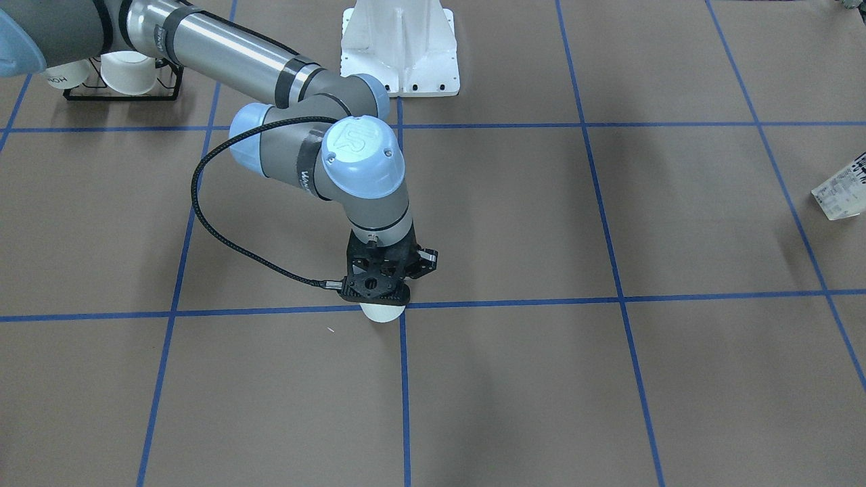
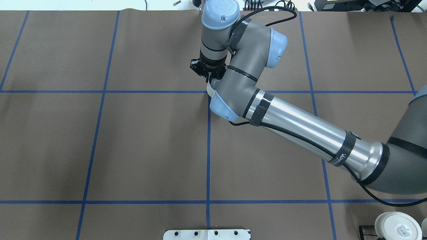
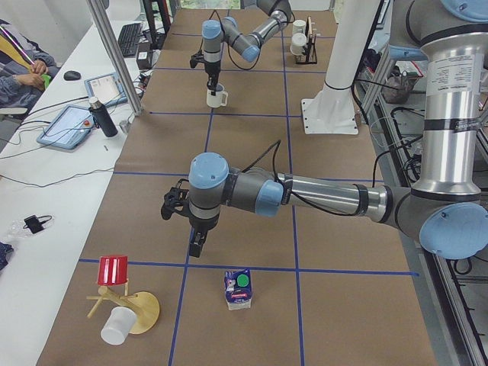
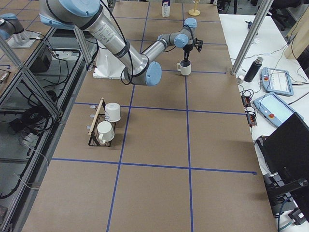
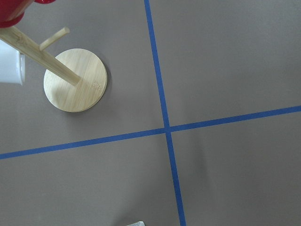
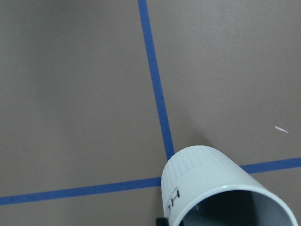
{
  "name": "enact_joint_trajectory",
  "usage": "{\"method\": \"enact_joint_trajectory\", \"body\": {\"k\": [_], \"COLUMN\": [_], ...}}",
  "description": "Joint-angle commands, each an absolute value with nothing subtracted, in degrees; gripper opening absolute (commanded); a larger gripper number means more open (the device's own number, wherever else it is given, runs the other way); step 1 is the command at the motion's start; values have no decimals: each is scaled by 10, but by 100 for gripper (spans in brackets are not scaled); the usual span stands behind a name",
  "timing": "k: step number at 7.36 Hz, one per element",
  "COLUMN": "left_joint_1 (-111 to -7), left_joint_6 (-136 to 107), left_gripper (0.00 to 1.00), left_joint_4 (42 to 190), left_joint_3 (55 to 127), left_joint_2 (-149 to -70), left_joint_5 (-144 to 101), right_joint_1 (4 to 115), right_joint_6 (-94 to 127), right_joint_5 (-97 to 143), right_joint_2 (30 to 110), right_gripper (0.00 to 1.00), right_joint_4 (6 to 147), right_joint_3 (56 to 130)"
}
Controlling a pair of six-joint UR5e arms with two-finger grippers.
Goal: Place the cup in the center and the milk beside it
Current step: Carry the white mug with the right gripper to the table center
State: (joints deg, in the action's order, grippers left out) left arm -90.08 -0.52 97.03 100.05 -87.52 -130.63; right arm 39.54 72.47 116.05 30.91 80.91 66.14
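Observation:
The cup (image 1: 383,313), white with black lettering, sits at the table's centre where two blue tape lines cross. It also shows in the right wrist view (image 6: 207,183) and the exterior right view (image 4: 185,67). My right gripper (image 1: 383,297) points straight down onto it and is shut on its rim. The milk (image 3: 238,288), a carton with a round green mark, stands upright at the table's left end and also shows in the front view (image 1: 841,193). My left gripper (image 3: 196,244) hangs over the table a little way from the milk. I cannot tell if it is open or shut.
A wooden mug tree (image 3: 130,309) with a red cup and a white cup stands near the milk; its base shows in the left wrist view (image 5: 75,80). A black rack with white mugs (image 1: 125,74) stands at the right end. A white arm mount (image 1: 399,47) is at the robot's side.

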Motion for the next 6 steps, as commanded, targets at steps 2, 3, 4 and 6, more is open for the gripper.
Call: {"method": "enact_joint_trajectory", "body": {"k": [2,3,4,6], "left_joint_1": [-901,-901,-901,-909], "left_joint_6": [-4,-4,-4,8], "left_gripper": [99,99,99,99], "left_joint_4": [970,971,979,1016], "left_joint_3": [1005,1005,1005,999], "left_joint_2": [-875,-870,-864,-832], "left_joint_5": [-1307,-1307,-1307,-1306], "right_joint_1": [386,397,428,490], "right_joint_6": [729,729,729,709], "right_joint_5": [1165,1188,1235,1252], "right_joint_2": [268,268,285,435], "right_gripper": [99,100,100,100], "right_joint_4": [796,802,820,918], "right_joint_3": [612,628,658,898]}}
